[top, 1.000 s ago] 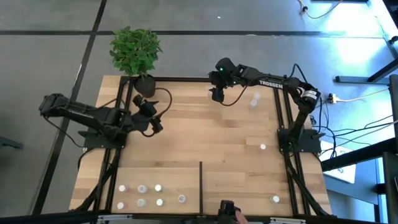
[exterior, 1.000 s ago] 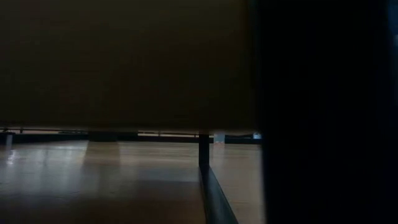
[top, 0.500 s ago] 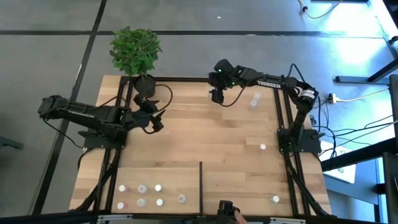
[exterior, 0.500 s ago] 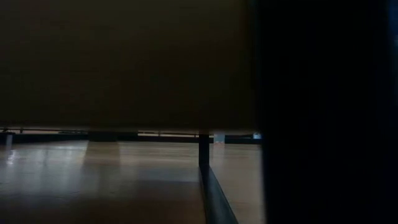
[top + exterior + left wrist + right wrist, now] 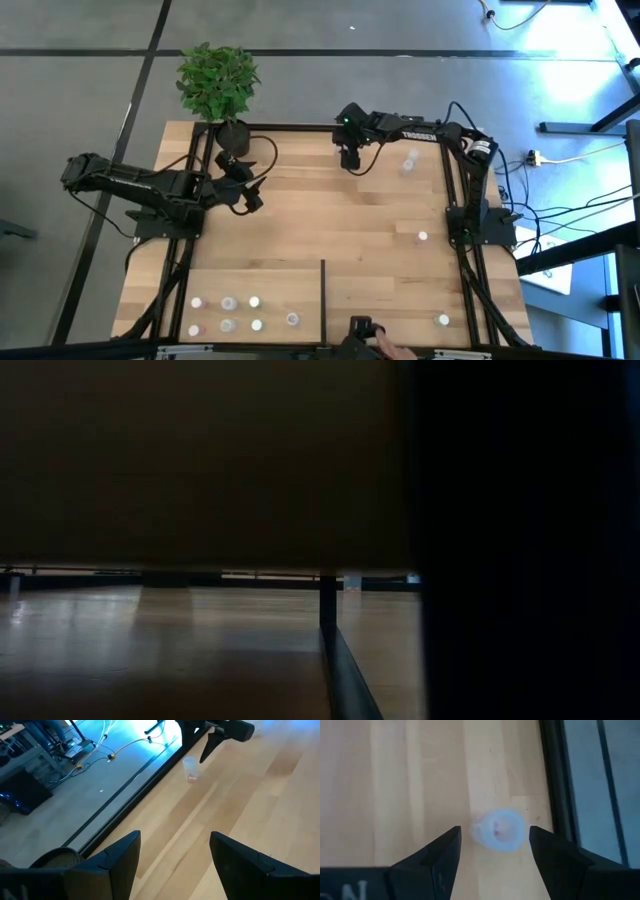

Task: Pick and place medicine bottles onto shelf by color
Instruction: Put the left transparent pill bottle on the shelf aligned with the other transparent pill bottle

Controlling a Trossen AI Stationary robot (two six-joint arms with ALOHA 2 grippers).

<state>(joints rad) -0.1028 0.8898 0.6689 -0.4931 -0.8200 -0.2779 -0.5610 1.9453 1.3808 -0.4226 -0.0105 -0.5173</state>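
The tabletop [image 5: 300,220] is a light wooden surface edged by thin black rails, with a short black divider bar [image 5: 322,290] at its near edge. Both dark arms reach over it. A leafy plant [image 5: 216,82] in a black pot stands at the far edge, just behind the left gripper [image 5: 250,193].

The left gripper hangs over bare wood with its fingers [image 5: 122,857] spread and nothing between them. From its wrist view, open boards lie ahead of it, then one bottle [image 5: 190,769] close to the rail, and beyond that the other arm's gripper.

The right gripper [image 5: 348,160] is at the far rail, fingers [image 5: 440,855] spread wide. Its wrist view looks straight down on a small clear bottle [image 5: 499,830] with something pinkish inside, standing on the wood in the gap ahead of the fingers, touched by neither. The black rail [image 5: 555,785] runs just beside that bottle.

To that gripper's side stands a clear bottle [image 5: 409,160] near the rail; farther off, two more [image 5: 423,237] [image 5: 443,320]. A cluster of bottles [image 5: 228,314] sits well apart from both grippers, beside the divider bar.

The low view is blocked by something dark across its top and right, with the tabletop showing at lower left.
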